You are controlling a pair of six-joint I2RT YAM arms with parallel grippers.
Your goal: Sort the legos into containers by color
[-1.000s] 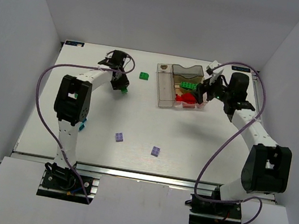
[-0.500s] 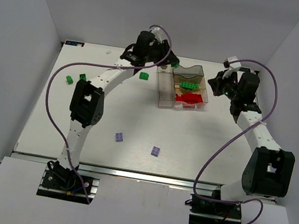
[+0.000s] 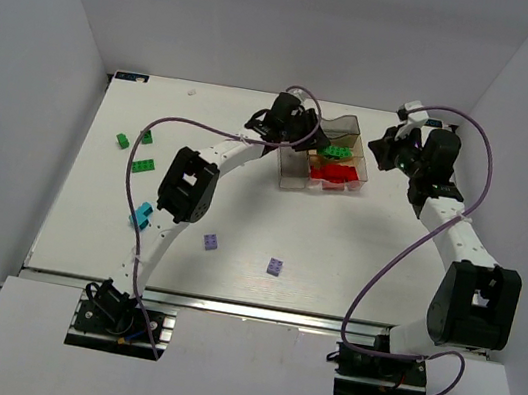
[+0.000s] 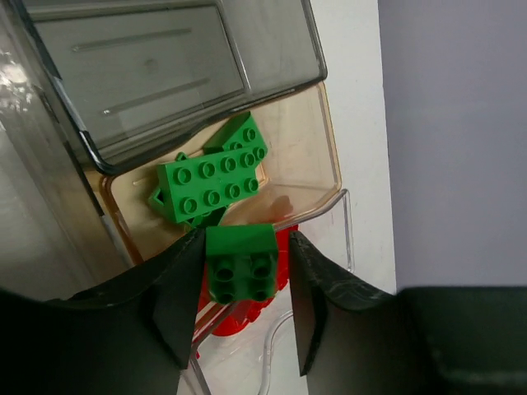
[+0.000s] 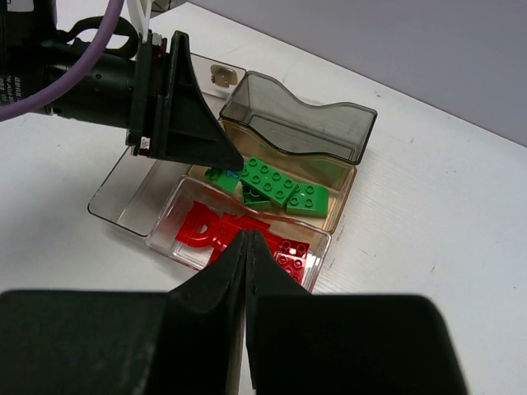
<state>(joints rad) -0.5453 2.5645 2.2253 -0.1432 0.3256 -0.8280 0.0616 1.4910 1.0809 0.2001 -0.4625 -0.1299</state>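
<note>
My left gripper (image 3: 297, 128) hangs over the containers (image 3: 291, 174), opening around a small green lego (image 4: 240, 263). The lego sits above the wall between two compartments. One compartment holds green legos (image 4: 216, 181), the one beside it red legos (image 5: 216, 230). The long narrow compartment (image 5: 123, 191) looks bare. My right gripper (image 3: 382, 148) is just right of the containers, shut with nothing between its fingers (image 5: 248, 239). In the right wrist view the left gripper (image 5: 183, 115) reaches in from the left, its green lego (image 5: 221, 175) at the tips.
Loose legos lie on the table: three green (image 3: 123, 141) (image 3: 142, 164) at the left, a teal one (image 3: 143, 213) by the left arm, two lilac (image 3: 210, 241) (image 3: 276, 266) near the front middle. A dark lidded bin (image 5: 296, 123) adjoins the containers' far side.
My left arm has swung right from the table's back left to above the containers, carrying the green lego. My right gripper has shut and drawn back from the containers.
</note>
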